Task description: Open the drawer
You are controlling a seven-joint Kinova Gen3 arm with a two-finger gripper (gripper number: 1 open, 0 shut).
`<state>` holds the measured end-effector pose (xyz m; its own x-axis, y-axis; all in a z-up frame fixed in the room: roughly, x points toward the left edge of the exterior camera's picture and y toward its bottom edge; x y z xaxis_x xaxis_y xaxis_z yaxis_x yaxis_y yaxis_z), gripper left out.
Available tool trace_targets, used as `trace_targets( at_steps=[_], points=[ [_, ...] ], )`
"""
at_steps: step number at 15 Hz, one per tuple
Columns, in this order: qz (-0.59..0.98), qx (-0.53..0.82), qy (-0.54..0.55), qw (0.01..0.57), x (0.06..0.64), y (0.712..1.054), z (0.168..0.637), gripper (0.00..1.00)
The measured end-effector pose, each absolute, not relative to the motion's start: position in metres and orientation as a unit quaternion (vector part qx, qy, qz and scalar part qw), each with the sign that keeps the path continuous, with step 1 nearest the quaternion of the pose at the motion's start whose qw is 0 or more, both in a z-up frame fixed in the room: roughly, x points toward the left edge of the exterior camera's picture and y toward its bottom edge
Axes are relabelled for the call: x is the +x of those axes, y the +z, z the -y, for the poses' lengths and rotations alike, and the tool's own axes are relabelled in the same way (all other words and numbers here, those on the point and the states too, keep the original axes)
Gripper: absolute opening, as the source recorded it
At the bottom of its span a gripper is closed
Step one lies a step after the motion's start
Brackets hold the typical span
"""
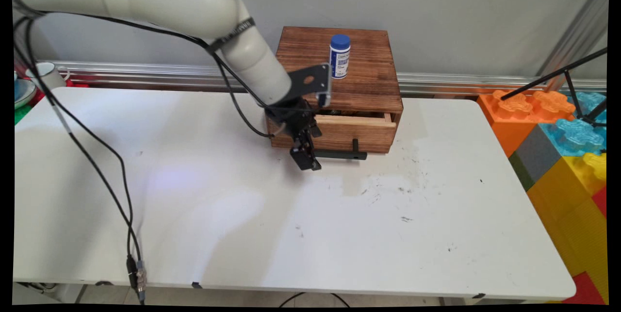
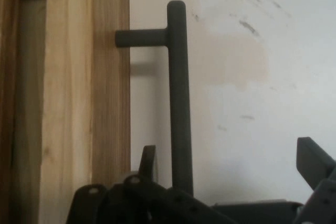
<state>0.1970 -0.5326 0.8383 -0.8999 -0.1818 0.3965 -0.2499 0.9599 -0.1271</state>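
A dark wooden box [image 1: 359,67] stands at the table's far side, and its drawer [image 1: 356,133] is pulled out a little, showing a narrow gap above its pale top edge. A black bar handle [image 1: 342,155] [image 2: 178,98] sticks out from the drawer front [image 2: 86,103]. My gripper [image 1: 306,156] [image 2: 229,153] is open at the handle's left end. The bar runs between the two fingers, close to the finger [image 2: 148,161] on the drawer's side, while the other finger [image 2: 314,158] stands well off it. A white bottle with a blue cap [image 1: 339,57] stands upright on top of the box.
Large coloured toy blocks [image 1: 558,127] are stacked off the table's right edge, with black tripod legs [image 1: 553,76] above them. A mug [image 1: 48,75] and dishes sit past the far left corner. Black cables [image 1: 104,176] hang from the arm across the left side.
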Motion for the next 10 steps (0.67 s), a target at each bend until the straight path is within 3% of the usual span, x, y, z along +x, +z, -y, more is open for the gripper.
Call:
trace_targets(
  at_steps=[10],
  points=[
    [0.973,0.11,0.079,0.189,0.161,0.791,0.551,1.0]
  ],
)
